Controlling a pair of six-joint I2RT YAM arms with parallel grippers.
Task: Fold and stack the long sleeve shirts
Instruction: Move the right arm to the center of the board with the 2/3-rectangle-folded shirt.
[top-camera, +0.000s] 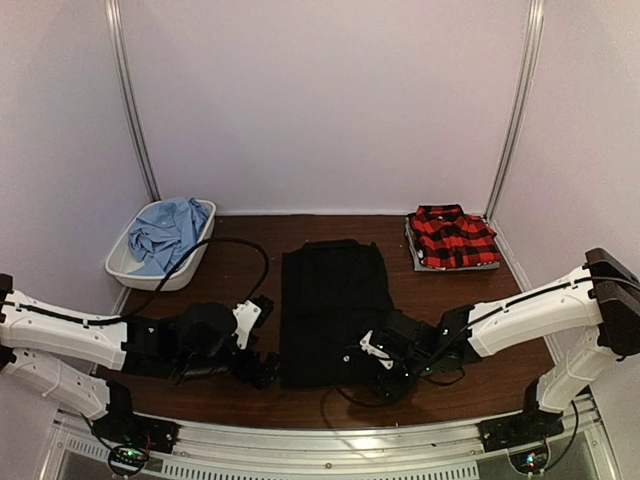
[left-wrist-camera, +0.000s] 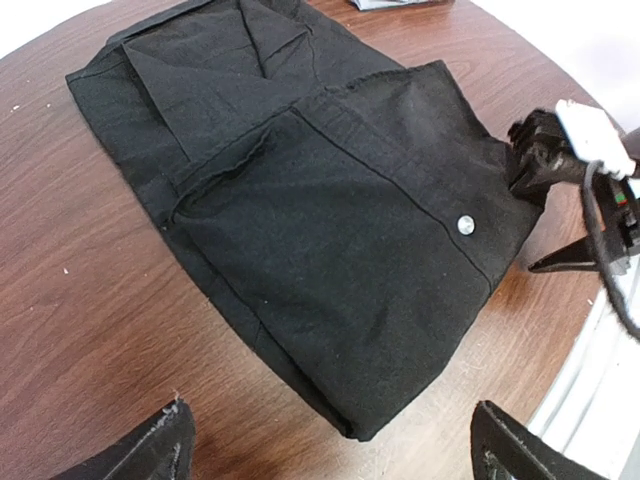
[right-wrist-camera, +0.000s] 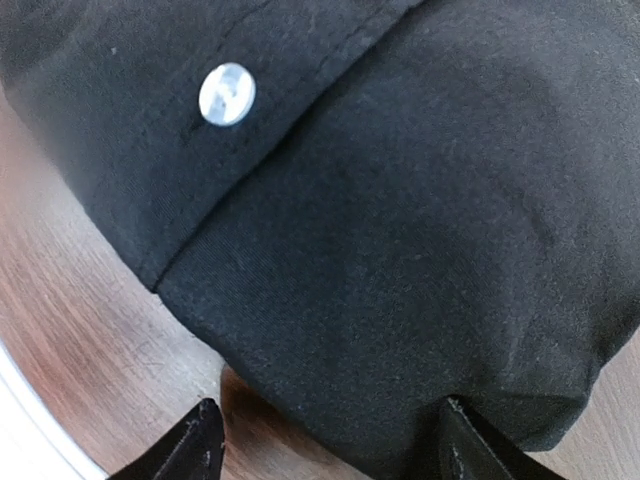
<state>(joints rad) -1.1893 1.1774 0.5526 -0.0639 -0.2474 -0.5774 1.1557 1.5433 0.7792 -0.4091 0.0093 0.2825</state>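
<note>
A black long sleeve shirt (top-camera: 330, 305) lies folded in a narrow rectangle on the middle of the table. My left gripper (top-camera: 262, 345) is at its near left corner. In the left wrist view that gripper (left-wrist-camera: 330, 458) is open, and the black shirt's (left-wrist-camera: 320, 210) corner lies just ahead of the fingertips. My right gripper (top-camera: 385, 362) is at the near right corner. Seen from the right wrist, it (right-wrist-camera: 335, 452) stands open astride the shirt's (right-wrist-camera: 380, 230) folded edge, its right finger (right-wrist-camera: 480, 450) against the cloth. A folded red-and-black plaid shirt (top-camera: 453, 237) lies at the back right.
A white basin (top-camera: 118, 268) at the back left holds a crumpled light blue shirt (top-camera: 165, 232). A black cable (top-camera: 250, 250) loops over the table beside it. White walls close the back and sides. A metal rail (top-camera: 330, 450) runs along the near edge.
</note>
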